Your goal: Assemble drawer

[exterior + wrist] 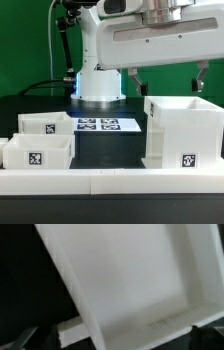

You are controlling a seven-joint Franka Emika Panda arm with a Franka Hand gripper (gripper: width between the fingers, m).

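My end effector [167,79] hangs over the shell [182,130] with its jaws spread wide and nothing between them. In the exterior view one dark finger hangs at each end of my white hand, both above the shell's rim and clear of it.

The shell is a tall white box on the exterior view's right side of the black worktop [110,150]. It stands upright with its open side up and has a square tag low on its front face. It stands just behind the rail [100,182], the long low white bar across the front of the worktop. I cannot tell whether the two touch.

The two trays sit well apart from the shell, on the exterior view's left. The near tray [38,152] is just behind the rail. The far tray [45,124] is close behind it and slightly toward the middle. Both have their open side up and a tag on the front wall.

The marker board [107,125] lies flat between the far tray and the shell. My white base [98,85] stands behind it.

The wrist view is almost filled by a tilted white panel with a raised border, which I take to be part of the shell. My dark fingertips [27,336] show only at the frame's two corners, far apart. A small white strip beside the panel is too blurred for me to name.
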